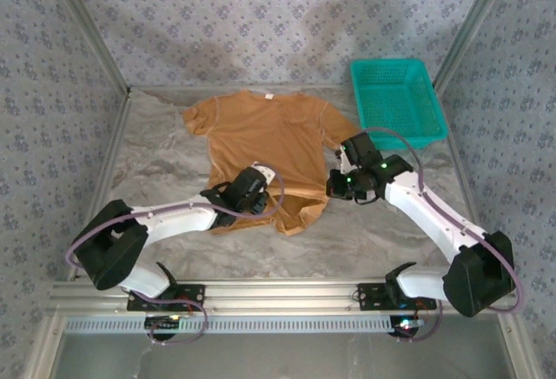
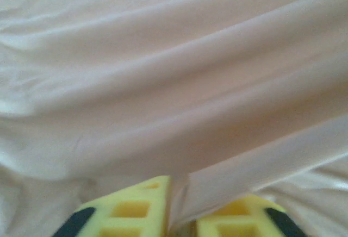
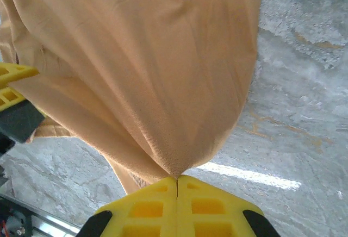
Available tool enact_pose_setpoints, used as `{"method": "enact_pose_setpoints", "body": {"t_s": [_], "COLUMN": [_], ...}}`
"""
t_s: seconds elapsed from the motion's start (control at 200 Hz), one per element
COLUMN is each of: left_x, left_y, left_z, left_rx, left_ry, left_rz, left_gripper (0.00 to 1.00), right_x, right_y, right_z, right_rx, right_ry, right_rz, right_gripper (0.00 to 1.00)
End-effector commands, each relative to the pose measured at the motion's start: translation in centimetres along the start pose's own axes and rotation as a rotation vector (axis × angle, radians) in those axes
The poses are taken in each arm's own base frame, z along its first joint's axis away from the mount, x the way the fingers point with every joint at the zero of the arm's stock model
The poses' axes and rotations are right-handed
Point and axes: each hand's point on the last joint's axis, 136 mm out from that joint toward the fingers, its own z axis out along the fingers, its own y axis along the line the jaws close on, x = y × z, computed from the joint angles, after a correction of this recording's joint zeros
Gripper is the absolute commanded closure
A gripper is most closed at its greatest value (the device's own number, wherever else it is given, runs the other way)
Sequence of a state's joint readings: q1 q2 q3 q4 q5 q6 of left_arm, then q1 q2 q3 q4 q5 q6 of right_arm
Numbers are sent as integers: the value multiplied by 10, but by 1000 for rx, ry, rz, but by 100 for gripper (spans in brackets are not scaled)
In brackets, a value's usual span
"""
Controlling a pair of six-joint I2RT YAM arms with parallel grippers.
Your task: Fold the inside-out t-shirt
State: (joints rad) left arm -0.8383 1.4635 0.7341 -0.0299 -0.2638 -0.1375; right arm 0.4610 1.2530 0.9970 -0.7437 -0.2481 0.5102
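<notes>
We have left claw (image 2: pixel 178 204) closing and right claw (image 3: pixel 177 181) clamped on the t-shirt (image 1: pixel 269 131) hem, raised off the table (image 1: pixel 156 162) to fold it over.

The top camera looks down from above and behind the arm bases (image 1: pixel 165 296) toward the far wall (image 1: pixel 261 23), far enough to take in the whole bench (image 1: pixel 165 166). The left wrist camera looks past the left end effector (image 2: pixel 179 218), very near the t-shirt (image 2: pixel 174 85), and its picture is blurred. The right wrist camera looks past the right end effector (image 3: pixel 177 182) at t-shirt and bench, less near. All three share the t-shirt's near edge.
</notes>
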Motion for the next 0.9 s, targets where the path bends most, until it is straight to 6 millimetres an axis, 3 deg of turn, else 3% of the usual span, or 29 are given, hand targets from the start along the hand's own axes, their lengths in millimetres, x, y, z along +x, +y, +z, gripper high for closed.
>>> {"method": "enact_pose_setpoints", "body": {"t_s": [0.0, 0.095, 0.26, 0.48, 0.615, 0.745, 0.894], "left_x": [28, 33, 28, -34, -61, -73, -83], "left_y": [36, 44, 27, -13, -14, -8, 2], "left_z": [-5, -11, -23, -59, -70, -69, -74], "left_rx": [-86, -83, 26, 253, 248, 241, 242], "left_ry": [100, 102, 67, 7, 68, 99, 76], "left_rz": [-132, -196, -299, -393, -420, -493, -573], "left_gripper": [97, 100, 100, 100, 100, 100, 100], "right_x": [3, -1, -10, -25, -6, 24, 39], "right_y": [-9, -16, -16, 1, 42, 95, 143], "right_z": [-14, -16, -9, -2, 20, 49, 63], "right_rx": [-4, -8, -24, -68, -181, -287, -360], "right_ry": [-4, -14, -28, -40, -37, -38, -173], "right_rz": [7, 28, 31, 33, -12, -73, -131], "right_gripper": [100, 100, 100, 100, 100, 95, 94]}}
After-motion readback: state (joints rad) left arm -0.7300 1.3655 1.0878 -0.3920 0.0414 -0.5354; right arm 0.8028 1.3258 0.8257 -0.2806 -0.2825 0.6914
